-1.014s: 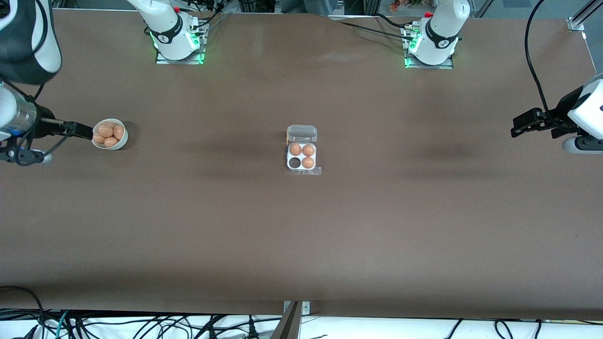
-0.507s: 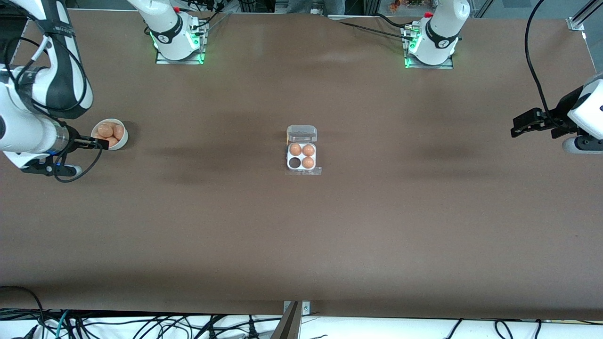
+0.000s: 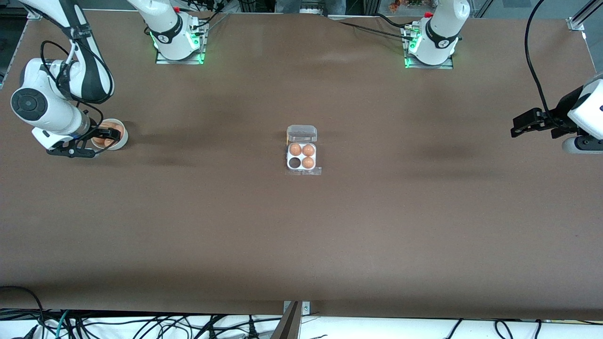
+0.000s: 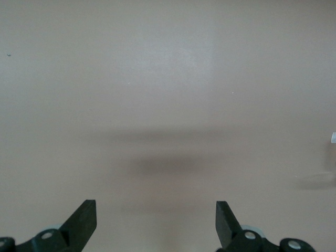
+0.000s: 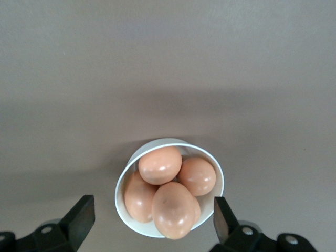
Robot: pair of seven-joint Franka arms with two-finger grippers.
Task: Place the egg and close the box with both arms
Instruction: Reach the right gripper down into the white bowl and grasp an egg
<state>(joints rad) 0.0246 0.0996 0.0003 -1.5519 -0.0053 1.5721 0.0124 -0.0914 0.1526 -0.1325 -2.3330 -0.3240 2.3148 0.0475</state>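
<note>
Brown table (cables along edge); right gripper wide over bowl; left gripper wide, waiting.

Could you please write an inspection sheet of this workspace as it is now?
Surface: brown table, nothing spilled.
Job's things: box at mid-table, clear lid open, three eggs in it, one cell nearer the front camera empty. White bowl of eggs toward the right arm's end.
Clutter: nothing seen.
End effectors: right end effector open, over the bowl. Left end effector open, over bare table at the left arm's end; that arm waits.
Cables: black cable to the left arm; loose bundle below the table's near edge.
Surroundings: two green-lit arm bases.
</note>
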